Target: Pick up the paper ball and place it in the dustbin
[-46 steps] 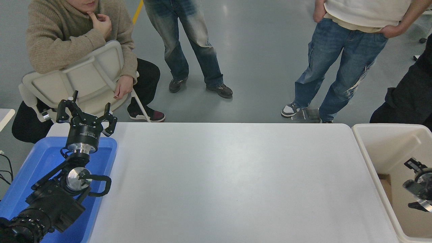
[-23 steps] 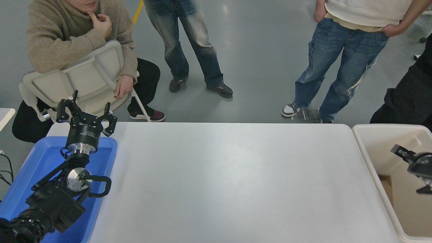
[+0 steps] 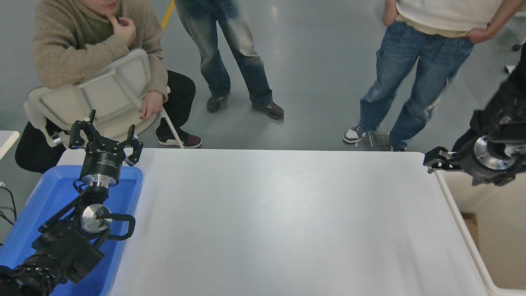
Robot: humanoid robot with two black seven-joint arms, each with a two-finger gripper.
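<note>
You've got a grey glossy floor (image 3: 320, 74) behind the white tabletop (image 3: 279, 222), with soft overhead glare on it and a yellow line (image 3: 167, 14) at the top left. One person sits backwards on a cream plastic chair (image 3: 102, 98) at the far left corner; two more in jeans stand on the floor beyond the far edge, one mid-left (image 3: 230, 53), one right (image 3: 415, 74). A second white surface (image 3: 6, 139) pokes in at the left edge.
</note>
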